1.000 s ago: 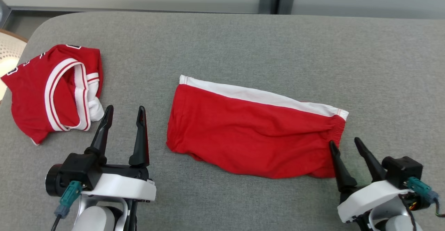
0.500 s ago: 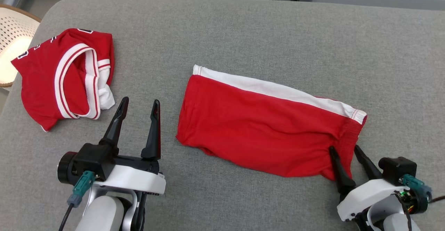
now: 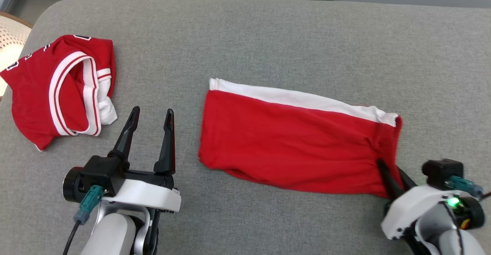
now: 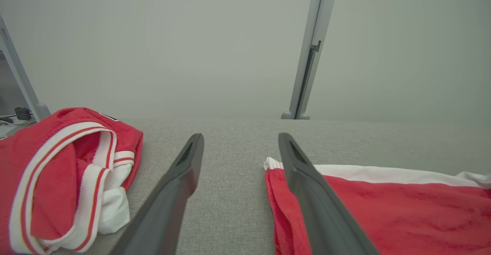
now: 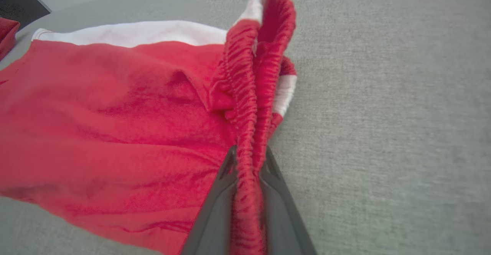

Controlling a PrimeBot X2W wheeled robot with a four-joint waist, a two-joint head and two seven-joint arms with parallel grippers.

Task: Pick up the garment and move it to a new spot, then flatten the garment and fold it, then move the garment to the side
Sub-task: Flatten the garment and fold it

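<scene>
Counter (image 3: 268,36): grey, cloth-covered, rounded at the far-left corner.
Shorts (image 3: 291,143): red, lying lengthwise across the counter from its middle toward the right edge, well short of the far edge. Mostly flat, with soft creases toward the right end.
Stripe (image 3: 299,99): white band along the shorts' far side, running end to end.
Waistband (image 5: 249,94): the gathered elastic end, at the shorts' right. In the right wrist view it stands up in a ridge, bunched and lifted off the counter, while the rest of the cloth (image 5: 115,113) lies down.
Right tool (image 3: 387,166): at the shorts' near-right corner, pressed together on the waistband. The wrist view shows red elastic squeezed between the two fingers (image 5: 249,153).
Left tool (image 3: 152,111): spread wide and holding nothing, over bare counter between the two garments, just left of the shorts' left end. One finger crosses in front of the shorts' edge (image 4: 383,209) in its wrist view (image 4: 241,137), but does not touch them.
Jersey (image 3: 42,94): red with white trim, crumpled near the far-left corner, well apart from the shorts and also seen at the left of the left wrist view (image 4: 50,163).
Post (image 4: 307,55): grey upright behind the far edge.
</scene>
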